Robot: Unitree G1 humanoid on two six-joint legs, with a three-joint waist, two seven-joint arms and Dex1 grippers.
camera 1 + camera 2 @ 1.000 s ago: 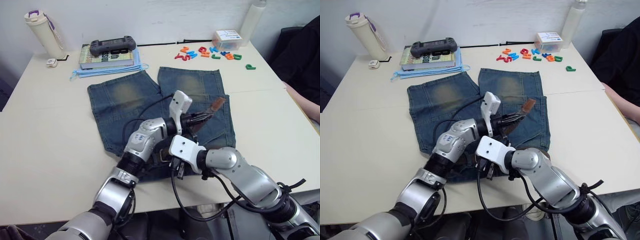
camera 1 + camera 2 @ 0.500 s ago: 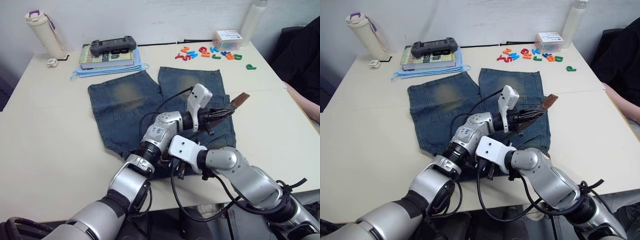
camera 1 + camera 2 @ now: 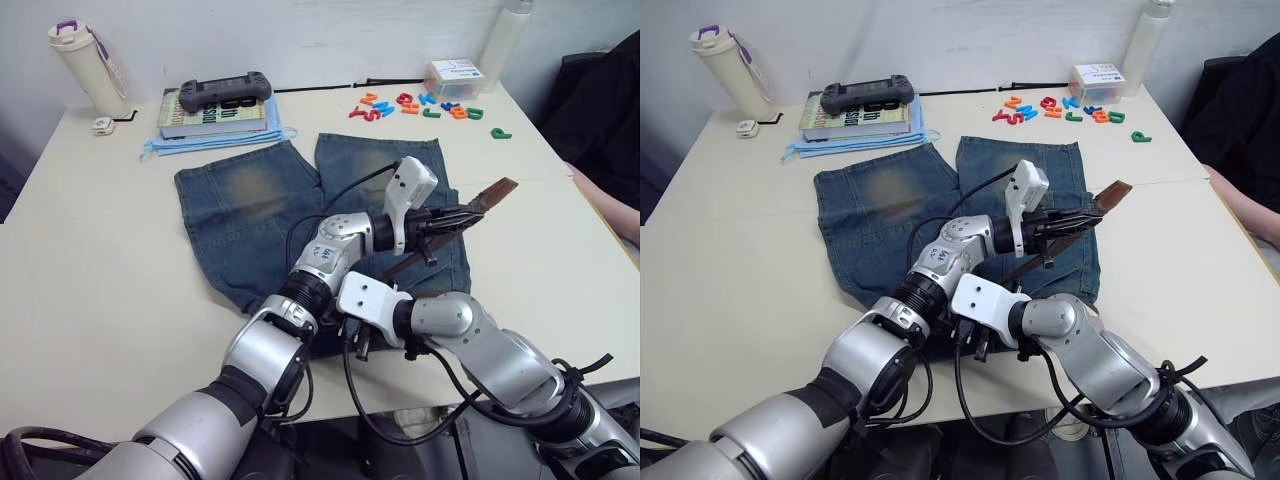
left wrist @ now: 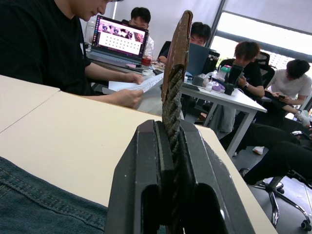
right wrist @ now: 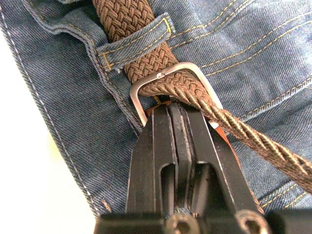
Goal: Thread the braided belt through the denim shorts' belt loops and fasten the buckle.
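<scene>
Over denim shorts point(image 3: 250, 200), left gripper point(image 3: 462, 213) pinches braided belt point(image 4: 171, 109); right gripper point(image 5: 179, 113) clamps buckle point(image 5: 171, 78) near waistband edge.

You can't see all of the near waistband of the denim shorts point(image 3: 250, 205) in the head views; both forearms cover part of it. The braided belt point(image 5: 146, 44) runs off the right wrist view's edge, and the buckle point(image 5: 168, 78) has its tan end hidden behind the right gripper point(image 5: 178, 114). Whether a prong is engaged, you cannot tell. The magnet letters point(image 3: 420, 105) are small, but some can be read.
</scene>
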